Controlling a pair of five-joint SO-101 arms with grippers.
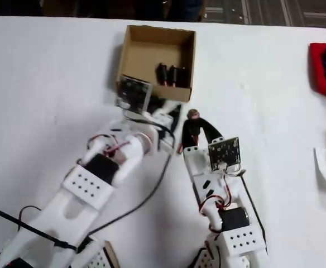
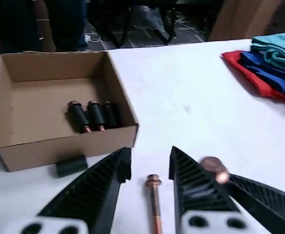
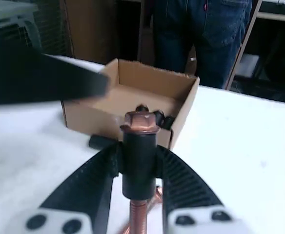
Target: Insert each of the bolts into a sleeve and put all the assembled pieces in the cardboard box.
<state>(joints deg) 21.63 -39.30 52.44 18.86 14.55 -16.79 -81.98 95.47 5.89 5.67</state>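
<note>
Standing out past the fingertips of the right pincer (image 3: 138, 153), the copper head (image 3: 141, 122) of a bolt is seen. Its black sleeve (image 3: 138, 170) is clamped between the closed jaws, so one assembled piece is held near the cardboard box (image 3: 93, 119) but not yet over it. Only the sleeve is gripped and the bolt is merely pushed through it. If the piece is tilted head down on the way, the bolt can probably slide out and be lost on the worktop (image 2: 196, 97).

The left pincer (image 2: 150, 156) is found just beside, between this piece and the box. Its jaws are wide open and nothing is held. A loose bolt (image 2: 154, 195) lies on the worktop between them. A direct path to the box is therefore partly blocked, and a contact of the two arms is judged to be the main danger. The held piece could be knocked askew by it.

A loose sleeve (image 2: 71, 165) lies against the front wall of the box. It can be pushed away and rolled by either arm. The box is light, so it can be shifted if its wall is touched. Three assembled pieces (image 2: 91, 116) are already lying inside.
</note>
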